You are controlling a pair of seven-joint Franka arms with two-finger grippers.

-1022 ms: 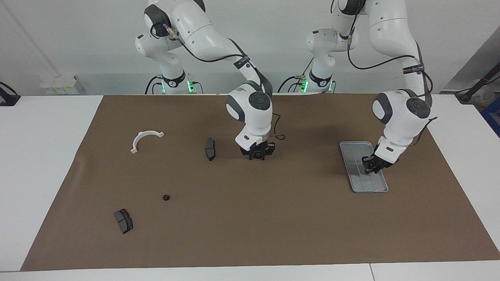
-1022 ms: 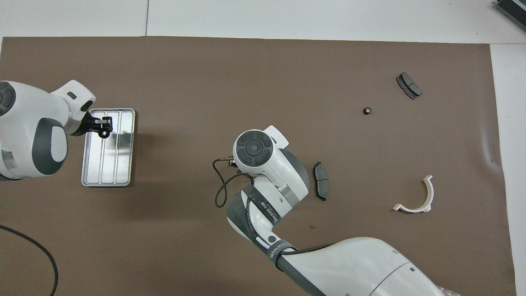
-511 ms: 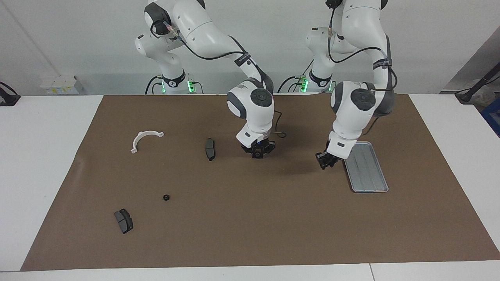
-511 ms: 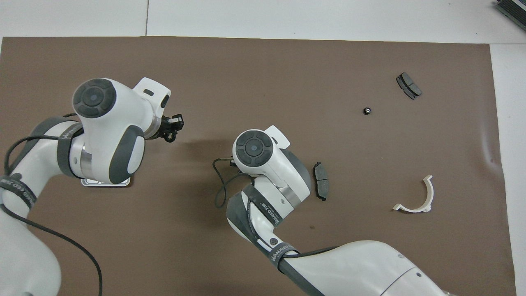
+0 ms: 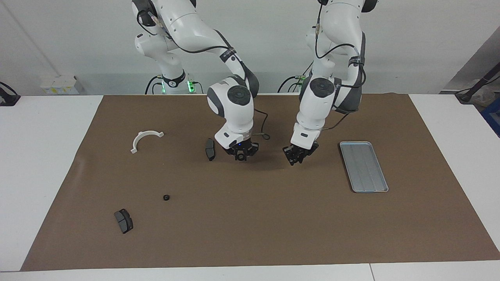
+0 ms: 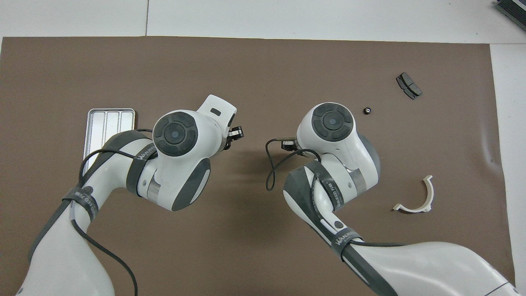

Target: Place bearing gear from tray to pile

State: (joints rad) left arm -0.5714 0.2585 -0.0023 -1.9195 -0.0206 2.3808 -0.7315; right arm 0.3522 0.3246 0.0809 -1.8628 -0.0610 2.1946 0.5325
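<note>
The silver tray (image 5: 363,168) lies toward the left arm's end of the mat and looks bare; it also shows in the overhead view (image 6: 107,120). My left gripper (image 5: 295,157) hangs over the mat's middle, shut on a small dark bearing gear; it also shows in the overhead view (image 6: 233,136). My right gripper (image 5: 241,153) hangs low beside it, next to a brake pad (image 5: 210,149). The pile's white bracket (image 5: 145,138), a second brake pad (image 5: 123,220) and another small black gear (image 5: 166,197) lie toward the right arm's end.
A brown mat (image 5: 254,218) covers the table, with white tabletop around it. In the overhead view the right arm's wrist (image 6: 333,135) hides the nearer brake pad. The loose gear (image 6: 367,110) lies beside the farther brake pad (image 6: 408,85).
My left gripper lifted off the tray and swung toward the mat's middle with the gear. My right gripper shifted a little toward the nearer brake pad.
</note>
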